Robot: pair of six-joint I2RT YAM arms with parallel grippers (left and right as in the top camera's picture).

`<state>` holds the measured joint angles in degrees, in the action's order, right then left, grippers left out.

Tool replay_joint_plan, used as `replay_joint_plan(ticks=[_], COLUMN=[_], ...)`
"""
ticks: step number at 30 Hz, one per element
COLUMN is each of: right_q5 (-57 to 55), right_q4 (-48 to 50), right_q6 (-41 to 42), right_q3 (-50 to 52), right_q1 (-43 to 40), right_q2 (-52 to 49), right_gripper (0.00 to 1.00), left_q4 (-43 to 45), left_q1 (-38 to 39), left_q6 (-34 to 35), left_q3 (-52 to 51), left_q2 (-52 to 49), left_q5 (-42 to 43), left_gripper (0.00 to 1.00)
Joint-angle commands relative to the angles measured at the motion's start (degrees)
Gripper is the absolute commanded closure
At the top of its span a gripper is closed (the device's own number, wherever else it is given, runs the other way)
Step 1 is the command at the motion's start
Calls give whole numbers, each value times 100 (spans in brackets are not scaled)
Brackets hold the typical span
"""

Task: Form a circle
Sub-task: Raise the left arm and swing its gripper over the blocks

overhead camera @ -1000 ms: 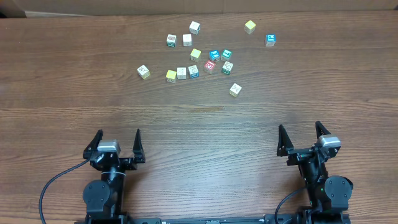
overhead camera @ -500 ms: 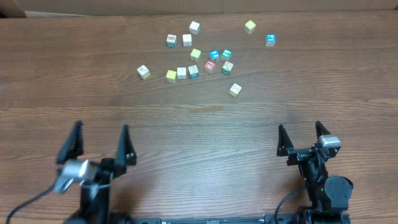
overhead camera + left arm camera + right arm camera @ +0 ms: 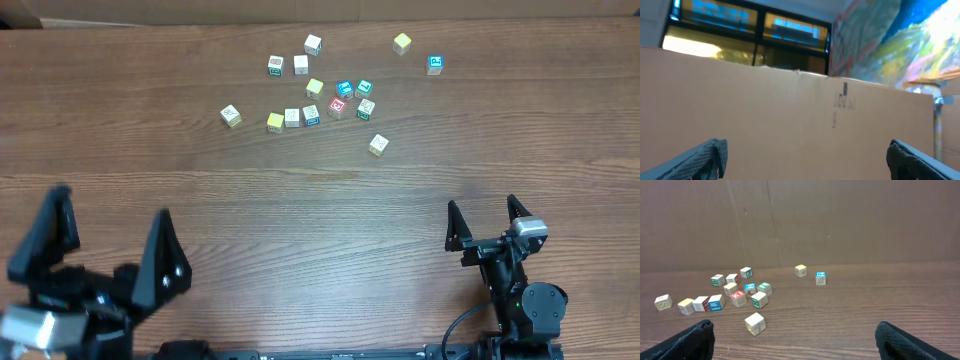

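Observation:
Several small wooden letter cubes lie in a loose scatter at the far middle of the table, around a red-printed cube (image 3: 337, 105) (image 3: 738, 298). No circle shows among them. A yellow cube (image 3: 275, 121) and a whitish cube (image 3: 292, 117) sit side by side to its left. The nearest cube (image 3: 378, 144) (image 3: 755, 323) lies alone. My left gripper (image 3: 112, 202) (image 3: 804, 147) is open, raised high at the near left, and its view shows a cardboard wall with windows above it. My right gripper (image 3: 481, 203) (image 3: 794, 327) is open and low at the near right, facing the cubes, well short of them.
A cardboard wall (image 3: 790, 115) (image 3: 840, 220) stands behind the table's far edge. A yellow cube (image 3: 402, 43) and a blue-printed cube (image 3: 435, 64) lie apart at the far right. Bare wood table (image 3: 320, 220) stretches between the grippers and the cubes.
My left gripper has risen toward the overhead camera and swung left, still open. The right arm and the cubes have not moved.

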<state>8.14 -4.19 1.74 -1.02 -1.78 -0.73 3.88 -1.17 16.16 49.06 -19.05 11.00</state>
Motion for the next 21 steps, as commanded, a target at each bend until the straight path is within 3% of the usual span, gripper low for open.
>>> replay_joint_plan(ticks=[1,13,21], right_q5=[11,11,9], right_q4=[17,20,17], right_q6=[35,37,35], right_q3=[55,55,55], right_q1=[28,28,28], right_q2=[55,55,55], right_gripper=[0,0,0], left_q4=[-442,-4325,-5543], left_q1=[-31,-31,-31], left_q6=[63,57,57], left_q3=[922,4509,4942], left_q2=[-916,-3810,-4765], left_q5=[424,715,706], left_gripper=[0,0,0])
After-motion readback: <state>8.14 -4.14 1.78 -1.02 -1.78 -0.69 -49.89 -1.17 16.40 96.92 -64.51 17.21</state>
